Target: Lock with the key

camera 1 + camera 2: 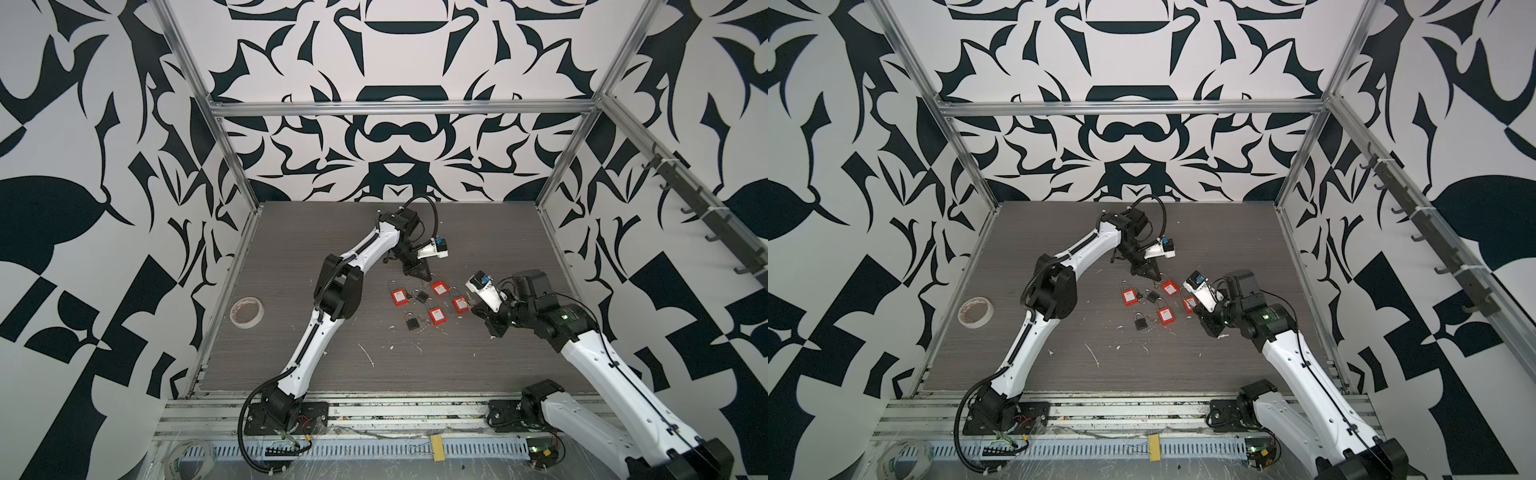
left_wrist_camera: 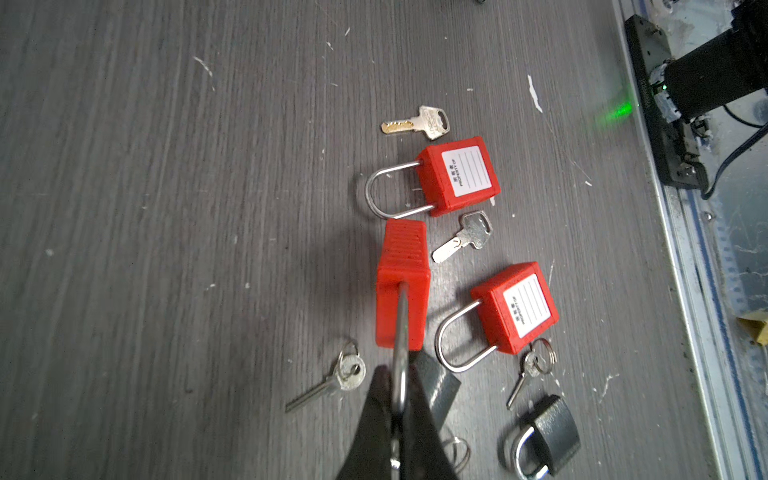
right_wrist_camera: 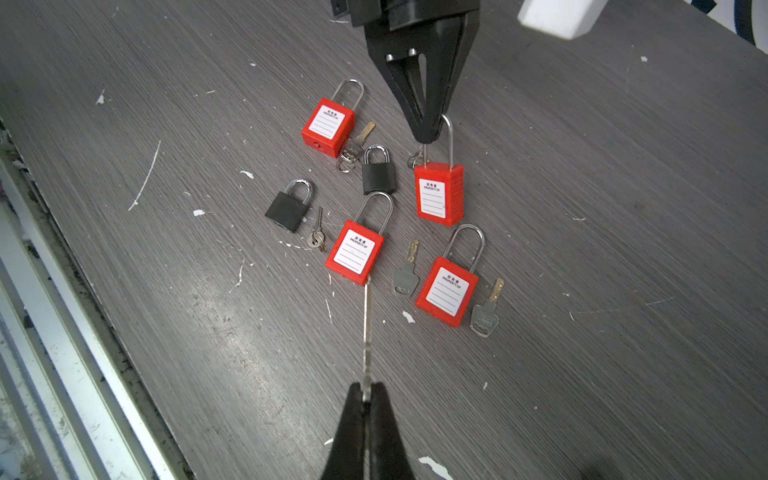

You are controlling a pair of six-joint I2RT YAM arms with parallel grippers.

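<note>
Thin silver key point(image 3: 366, 332) is pinched at its head end in the right gripper point(image 3: 366, 392), fingers closed narrow on it. It is seen edge-on. The long axis runs straight out from the fingertips, tip aimed at the base of a flat-lying red plastic padlock with white label point(image 3: 354, 254), whose shackle points away from the key. Tip-to-base contact cannot be told.

Just beyond, a second red padlock point(image 3: 439, 195) is held by its steel shackle point(image 3: 450, 141) in the left gripper point(image 3: 428, 135), fingers clamped narrow on one shackle leg. Its body continues in line with those fingers, away from them, label turned toward the right wrist camera. Whether its base rests on the table cannot be told.

All of this is near mid-table, between the two arms. Two further red padlocks point(image 3: 448, 295), two black padlocks point(image 3: 379, 174) and loose keys point(image 3: 405, 270) are scattered close around on the grey wood-grain tabletop point(image 3: 582, 166). A beige tape roll point(image 1: 247, 311) lies well apart, on the left arm's side.
</note>
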